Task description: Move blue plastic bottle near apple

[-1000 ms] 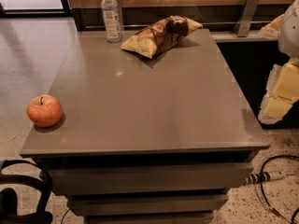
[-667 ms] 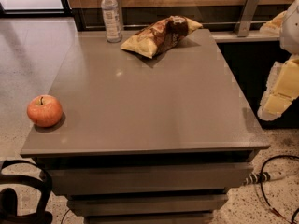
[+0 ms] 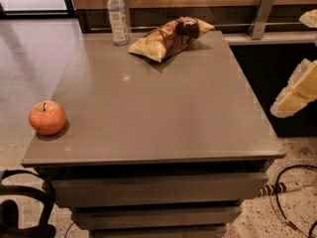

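Bottle point(image 3: 118, 15) upright at far-left corner of bench point(image 3: 163, 113), beside snack bag point(image 3: 171, 36); apple point(image 3: 47, 117) well apart at near-left edge. Tool point(image 3: 296, 90) off right side; open.

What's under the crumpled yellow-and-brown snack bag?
Only the grey tabletop and the bag's shadow show beneath the crumpled yellow-and-brown snack bag; anything it covers is hidden. The hand is off the table's right edge.

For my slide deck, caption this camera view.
Bottle and snack bag at far edge of table; apple at near-left corner; gripper off its right side.
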{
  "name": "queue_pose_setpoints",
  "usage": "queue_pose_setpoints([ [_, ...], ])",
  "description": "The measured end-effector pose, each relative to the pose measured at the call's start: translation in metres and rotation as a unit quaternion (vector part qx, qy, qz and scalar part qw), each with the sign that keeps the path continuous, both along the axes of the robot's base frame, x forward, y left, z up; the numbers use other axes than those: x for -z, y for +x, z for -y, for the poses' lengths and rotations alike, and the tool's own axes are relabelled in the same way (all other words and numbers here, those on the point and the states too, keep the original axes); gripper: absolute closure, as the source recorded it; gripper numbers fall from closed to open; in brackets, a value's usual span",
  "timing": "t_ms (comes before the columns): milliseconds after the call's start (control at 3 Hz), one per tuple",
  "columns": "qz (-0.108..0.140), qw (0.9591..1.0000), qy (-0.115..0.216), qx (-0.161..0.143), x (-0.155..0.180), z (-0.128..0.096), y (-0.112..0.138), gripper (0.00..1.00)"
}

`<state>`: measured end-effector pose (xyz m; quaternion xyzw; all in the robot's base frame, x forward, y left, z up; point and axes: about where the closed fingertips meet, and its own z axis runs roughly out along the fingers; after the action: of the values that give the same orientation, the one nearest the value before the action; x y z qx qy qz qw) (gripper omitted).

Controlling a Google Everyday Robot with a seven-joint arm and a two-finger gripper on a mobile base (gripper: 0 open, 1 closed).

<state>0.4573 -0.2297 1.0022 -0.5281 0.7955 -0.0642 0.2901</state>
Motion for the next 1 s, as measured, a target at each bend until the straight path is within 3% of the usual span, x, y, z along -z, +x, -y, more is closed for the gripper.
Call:
queue_pose_setpoints([
  [333,0.065,0.9969,0.036,0.026,-0.011,-0.001,0.022,0.00],
  [667,0.126,0.9891,0.071,0.028,-0.030,-0.001,0.054,0.00],
  [1000,0.183,0.9755,0.119,0.025,-0.049,-0.006,0.085,0.00],
])
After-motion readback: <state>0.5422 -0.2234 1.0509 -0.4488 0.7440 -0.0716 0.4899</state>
